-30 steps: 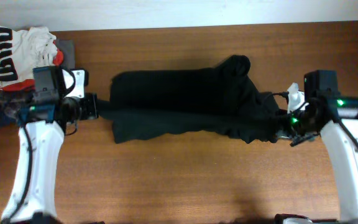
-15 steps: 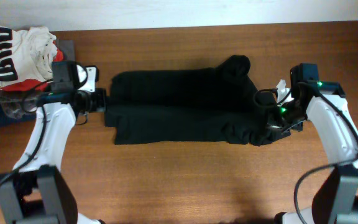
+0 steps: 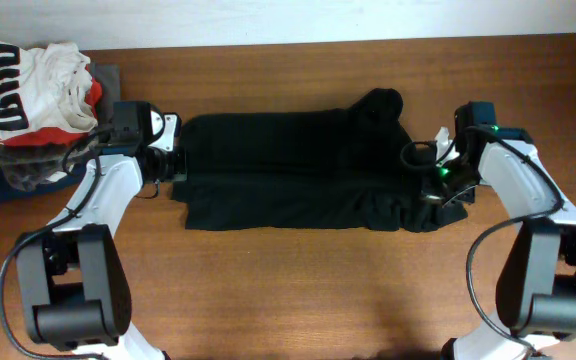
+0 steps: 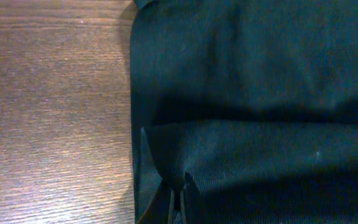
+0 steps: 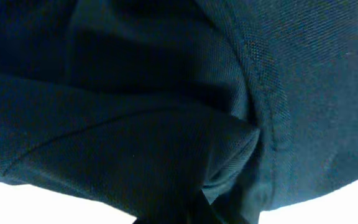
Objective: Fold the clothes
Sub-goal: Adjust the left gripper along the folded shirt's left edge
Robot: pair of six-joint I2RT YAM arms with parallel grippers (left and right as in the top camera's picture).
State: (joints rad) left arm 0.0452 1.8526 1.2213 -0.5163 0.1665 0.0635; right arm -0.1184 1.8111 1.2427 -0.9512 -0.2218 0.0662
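Note:
The black T-shirt (image 3: 288, 170) lies across the middle of the wooden table, folded lengthwise into a long band, bunched at its right end. My left gripper (image 3: 171, 165) is shut on the shirt's left edge; the left wrist view shows a fold of black fabric (image 4: 241, 155) pinched between the fingers (image 4: 178, 205). My right gripper (image 3: 438, 185) is shut on the bunched right end; black cloth (image 5: 166, 112) fills the right wrist view, pinched at the fingers (image 5: 204, 208). No logo or label shows on the shirt.
A pile of clothes sits at the far left corner: a white garment with black and red print (image 3: 28, 85) on top of grey and navy folded garments (image 3: 18, 170). Bare wood (image 4: 48, 112) lies left of the shirt.
Both arms have moved down and inward. The shirt's front layer has been carried back over itself.

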